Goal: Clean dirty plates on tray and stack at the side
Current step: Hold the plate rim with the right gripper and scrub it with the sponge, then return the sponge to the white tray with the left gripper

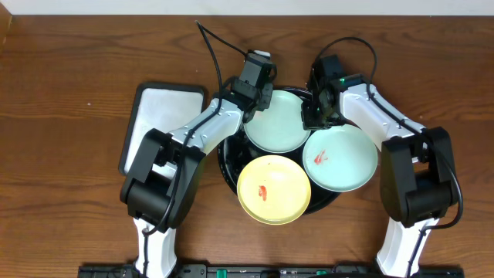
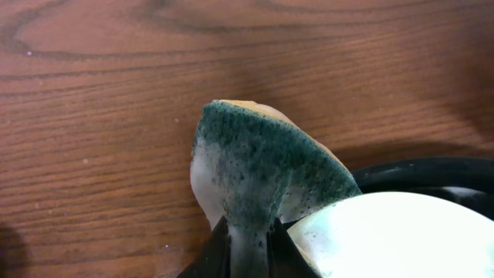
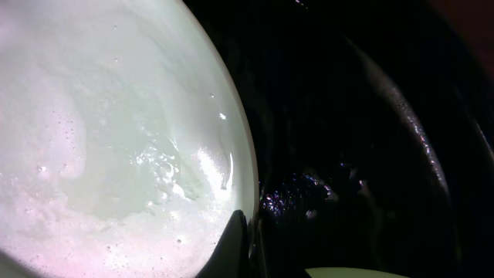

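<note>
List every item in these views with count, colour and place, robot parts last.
tray: one, black, table centre
soapy mint plate: one, pale green, rear of tray
smeared mint plate: one, pale green, red mark, tray's right side
yellow plate: one, red mark, front of tray
sponge: one, green scouring face, beside tray rim
white dish: one, black-edged, left of tray
table: brown wood
left gripper: shut on sponge
right gripper: shut on soapy mint plate's rim

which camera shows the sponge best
The left wrist view: the green-faced sponge sits mid-frame, pinched in the left gripper beside a mint plate. Overhead, the gripper hides it. The right wrist view shows only plate and tray.
</note>
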`<control>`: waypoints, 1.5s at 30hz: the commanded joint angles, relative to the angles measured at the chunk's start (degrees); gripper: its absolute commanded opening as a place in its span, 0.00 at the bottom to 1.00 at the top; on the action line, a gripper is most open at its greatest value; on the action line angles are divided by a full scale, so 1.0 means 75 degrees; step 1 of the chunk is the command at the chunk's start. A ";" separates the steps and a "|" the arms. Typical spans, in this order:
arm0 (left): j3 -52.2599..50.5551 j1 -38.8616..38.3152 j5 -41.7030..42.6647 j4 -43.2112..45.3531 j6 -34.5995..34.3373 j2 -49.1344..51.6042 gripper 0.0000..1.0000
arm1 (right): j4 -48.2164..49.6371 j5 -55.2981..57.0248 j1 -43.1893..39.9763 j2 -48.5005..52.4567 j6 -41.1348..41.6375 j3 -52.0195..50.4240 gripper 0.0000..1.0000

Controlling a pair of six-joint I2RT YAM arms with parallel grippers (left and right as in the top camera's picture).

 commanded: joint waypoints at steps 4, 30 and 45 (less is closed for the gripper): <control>-0.0050 0.0067 0.1871 -0.0312 -0.0192 -0.0501 0.07 | -0.0143 0.0487 -0.0041 0.0082 -0.0192 -0.0114 0.01; -0.0149 0.0726 0.2777 0.0233 0.0023 0.0493 0.08 | -0.0160 0.0487 -0.0041 0.0082 -0.0192 -0.0114 0.01; -0.0087 0.0959 0.3217 0.1381 0.0023 -0.0321 0.08 | -0.0236 0.0484 -0.0041 0.0082 -0.0195 -0.0114 0.01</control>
